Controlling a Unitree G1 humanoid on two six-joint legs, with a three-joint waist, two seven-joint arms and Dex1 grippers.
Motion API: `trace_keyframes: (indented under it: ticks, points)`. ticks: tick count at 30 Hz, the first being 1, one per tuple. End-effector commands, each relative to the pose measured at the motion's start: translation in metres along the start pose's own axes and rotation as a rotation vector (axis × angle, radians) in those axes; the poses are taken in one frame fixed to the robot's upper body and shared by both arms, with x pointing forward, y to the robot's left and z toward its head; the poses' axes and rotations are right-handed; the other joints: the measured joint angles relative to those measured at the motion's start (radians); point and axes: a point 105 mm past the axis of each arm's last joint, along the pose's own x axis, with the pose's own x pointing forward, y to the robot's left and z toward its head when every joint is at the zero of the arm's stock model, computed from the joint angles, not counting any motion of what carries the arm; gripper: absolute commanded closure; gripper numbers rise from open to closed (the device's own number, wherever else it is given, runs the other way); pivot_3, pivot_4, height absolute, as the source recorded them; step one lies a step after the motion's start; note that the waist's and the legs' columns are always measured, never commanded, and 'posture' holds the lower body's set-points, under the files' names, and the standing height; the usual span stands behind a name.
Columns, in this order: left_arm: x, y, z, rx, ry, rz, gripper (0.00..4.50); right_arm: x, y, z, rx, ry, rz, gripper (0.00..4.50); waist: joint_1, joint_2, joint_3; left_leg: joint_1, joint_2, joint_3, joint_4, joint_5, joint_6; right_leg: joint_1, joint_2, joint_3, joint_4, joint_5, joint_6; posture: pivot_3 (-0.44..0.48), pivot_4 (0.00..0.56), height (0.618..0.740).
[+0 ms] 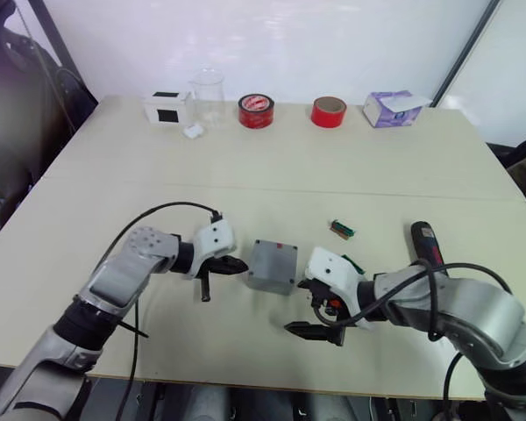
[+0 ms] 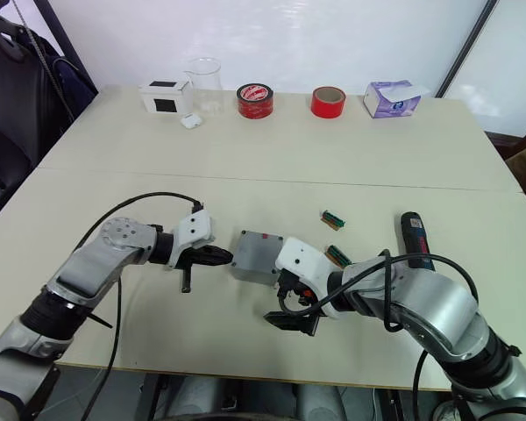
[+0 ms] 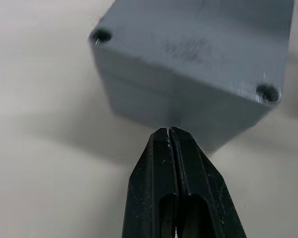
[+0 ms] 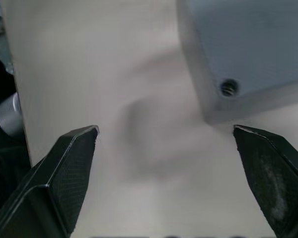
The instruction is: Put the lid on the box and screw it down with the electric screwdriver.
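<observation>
While the box [image 1: 273, 266] sits near the front middle of the worktop [image 1: 351, 175] in the head view, a pincer waits on either side of it: the left pincer [image 1: 234, 266] just beside its left wall, the right pincer [image 1: 314, 328] nearer the front edge, to the box's right. The lid [image 1: 274, 255] appears to lie already on top, its flat face up. The electric screwdriver [image 1: 427, 246] lies untouched on the worktop to the right, beyond the right arm, with two small green pieces [image 1: 342, 230] near it.

In the left wrist view, the left pincer [image 3: 170, 136] is closed on nothing, its tip at or almost at the grey wall; corner holes [image 3: 101, 36] show in the face above.

In the right wrist view, the right pincer [image 4: 165, 133] stands wide open over bare worktop, one box corner with a hole [image 4: 229, 88] ahead.

The step in hand looks like nudging the box by its side. Next, I judge, the right pincer must reach back for the screwdriver while the left braces the box.
</observation>
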Motion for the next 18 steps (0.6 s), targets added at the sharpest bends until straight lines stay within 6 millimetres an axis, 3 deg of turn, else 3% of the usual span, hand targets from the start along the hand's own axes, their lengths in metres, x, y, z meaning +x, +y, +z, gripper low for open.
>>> trace_keyframes:
  ticks: [1,6,10,13,18]
  points:
    - [0.001,0.015,0.016,0.064,-0.02,0.058,4.5,-0.001,0.0,0.013,-0.013,-0.064,-0.001,0.04,-0.001,0.0,0.0,0.0,0.0,0.0,0.0,0.0,0.0,0.0,0.0,0.0,0.0,0.0,0.0,0.0,0.15,0.74]
    - [0.002,0.023,0.021,0.084,-0.015,0.071,4.5,-0.001,-0.003,0.021,0.017,-0.116,0.013,0.04,-0.003,0.0,0.0,0.0,0.0,0.0,0.0,0.0,0.0,0.0,0.001,0.0,0.0,0.001,0.002,0.0,0.15,0.74]
    - [-0.007,0.035,0.013,0.085,0.04,0.136,4.5,-0.015,-0.008,0.024,0.027,-0.147,0.012,0.04,-0.003,0.0,0.0,0.0,0.0,0.0,0.0,0.0,0.0,0.0,0.001,0.0,0.0,0.001,0.002,0.0,0.15,0.74]
    - [-0.018,0.031,0.006,0.087,0.06,0.127,4.5,-0.029,-0.024,0.011,0.074,-0.112,-0.032,0.04,-0.003,0.0,0.0,0.0,0.0,0.0,0.0,0.0,0.0,0.0,0.001,0.0,0.0,0.001,0.002,0.0,0.15,0.74]
    - [-0.029,0.011,-0.004,0.027,0.061,0.056,4.5,-0.039,-0.056,0.008,0.086,-0.138,-0.105,0.04,-0.003,0.0,0.0,0.0,0.001,0.0,0.0,0.0,0.0,0.0,0.0,0.0,0.0,0.001,0.002,0.0,0.15,0.74]
